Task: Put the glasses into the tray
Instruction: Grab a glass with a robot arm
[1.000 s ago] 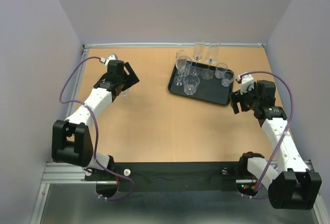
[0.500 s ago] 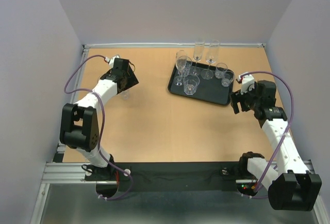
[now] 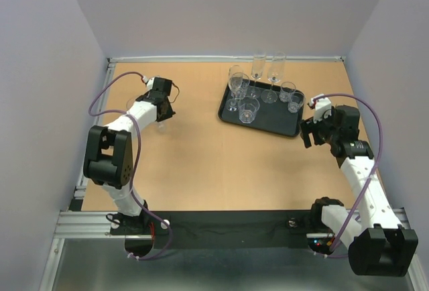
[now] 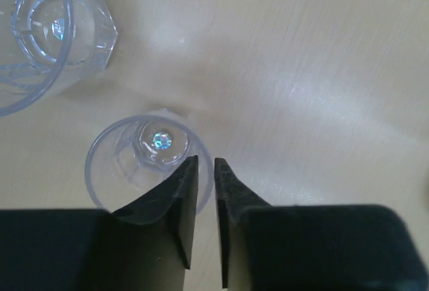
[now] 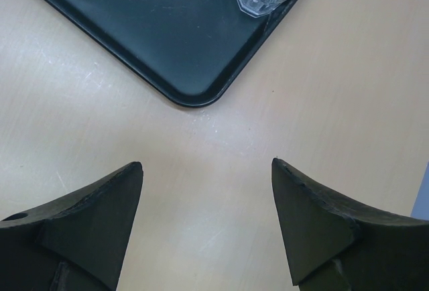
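Your L gripper (image 4: pixel 204 165) has its jaws nearly together, pinching the rim wall of the small glass (image 4: pixel 134 160), one finger inside, one outside. Glass stands upright on the table (image 4: pixel 301 70), mouth up, long axis vertical, far-left, well apart from the tray (image 5: pixel 167 49). R gripper (image 5: pixel 208 170) gapes wide, holding nothing, near the tray's corner.

The black tray (image 3: pixel 273 121) lay on the far right part of the table (image 3: pixel 201 163), carrying a cluster of clear glasses (image 3: pixel 249 110), with the right gripper (image 3: pixel 310 132) just beside its near right corner and the left gripper (image 3: pixel 163 110) above a small glass (image 3: pixel 161 125) well apart to the left.
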Robot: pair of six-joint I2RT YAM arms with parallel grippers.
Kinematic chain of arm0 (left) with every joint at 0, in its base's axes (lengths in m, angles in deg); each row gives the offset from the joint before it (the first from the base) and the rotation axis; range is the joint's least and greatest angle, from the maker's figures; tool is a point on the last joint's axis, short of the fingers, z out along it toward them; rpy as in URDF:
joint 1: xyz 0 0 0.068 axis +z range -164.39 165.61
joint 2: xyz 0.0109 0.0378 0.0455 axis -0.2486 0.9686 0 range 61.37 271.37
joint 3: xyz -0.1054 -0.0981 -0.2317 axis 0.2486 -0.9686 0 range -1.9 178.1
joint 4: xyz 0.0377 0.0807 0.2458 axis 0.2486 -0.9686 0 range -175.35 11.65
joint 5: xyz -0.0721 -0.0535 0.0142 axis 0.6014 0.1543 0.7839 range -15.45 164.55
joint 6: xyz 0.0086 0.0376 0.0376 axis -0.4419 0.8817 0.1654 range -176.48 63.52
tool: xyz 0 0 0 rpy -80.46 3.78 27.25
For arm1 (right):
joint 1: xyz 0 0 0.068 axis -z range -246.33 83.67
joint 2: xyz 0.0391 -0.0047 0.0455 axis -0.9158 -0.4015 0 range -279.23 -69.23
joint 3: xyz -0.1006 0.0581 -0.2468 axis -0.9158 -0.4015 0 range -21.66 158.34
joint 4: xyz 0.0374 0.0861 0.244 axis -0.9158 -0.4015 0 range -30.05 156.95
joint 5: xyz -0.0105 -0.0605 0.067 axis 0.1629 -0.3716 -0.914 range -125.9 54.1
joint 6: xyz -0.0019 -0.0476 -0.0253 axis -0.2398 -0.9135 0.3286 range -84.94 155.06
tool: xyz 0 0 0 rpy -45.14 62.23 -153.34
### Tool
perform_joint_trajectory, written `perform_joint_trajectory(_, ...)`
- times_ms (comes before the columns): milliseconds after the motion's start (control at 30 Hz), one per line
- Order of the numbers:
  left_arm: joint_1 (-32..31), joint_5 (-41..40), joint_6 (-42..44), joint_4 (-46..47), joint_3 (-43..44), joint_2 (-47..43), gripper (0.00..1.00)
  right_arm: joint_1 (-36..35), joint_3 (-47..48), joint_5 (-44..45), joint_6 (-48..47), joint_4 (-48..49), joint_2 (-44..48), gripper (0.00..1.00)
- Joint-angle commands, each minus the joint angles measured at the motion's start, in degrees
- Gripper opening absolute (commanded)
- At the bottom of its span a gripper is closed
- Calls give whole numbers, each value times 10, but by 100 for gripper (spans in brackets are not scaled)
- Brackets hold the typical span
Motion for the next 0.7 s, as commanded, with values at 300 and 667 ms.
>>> perform_joint_trajectory(300, -93, -105, 95, -20, 19, -65, 0, 2, -5, 5, 3, 25, 15, 82)
perform_joint_trajectory(667, -214, -31, 167, 58, -62, -187, 0, 2, -5, 6, 5, 27, 9, 83)
